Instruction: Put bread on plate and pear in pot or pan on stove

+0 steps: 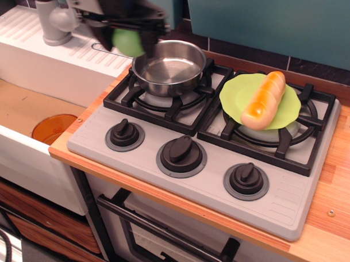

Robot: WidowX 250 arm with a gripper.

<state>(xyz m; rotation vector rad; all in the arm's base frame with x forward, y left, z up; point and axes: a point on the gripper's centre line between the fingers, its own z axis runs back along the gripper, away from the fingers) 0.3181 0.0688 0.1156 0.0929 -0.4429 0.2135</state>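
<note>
Carrying the pear (127, 42) high is what lets the pincer (128, 36) clear the pot's rim: the fruit hangs in the air just beside the upper left edge of the pot (169, 67), not yet over its hollow. The pincer is clamped on the pear, dark fingers closing over its top, though motion blur hides exactly how the tips sit. The pot stands on the left rear burner of the stove (210, 147), its wire handle reaching out left towards the white drainboard (51, 52), and its inside looks bare and shiny, so the whole bowl is free to receive the fruit. I judge the remaining step to be a short shift to the right and then a release above the middle.

The bread (264, 99) already lies slantwise across the plate (238, 95), which rests on the right burner grate, so that half of the task appears done. Plate and pot sit near each other but apart, leaving a gap of bare grate between them.

Room on the approach side is good: nothing stands between pear and pot. The teal cabinet fronts (263, 18) hang close behind, and the grey tap (55, 20) is to the left. The orange dish (53, 128) lies low in the sink, well apart.
</note>
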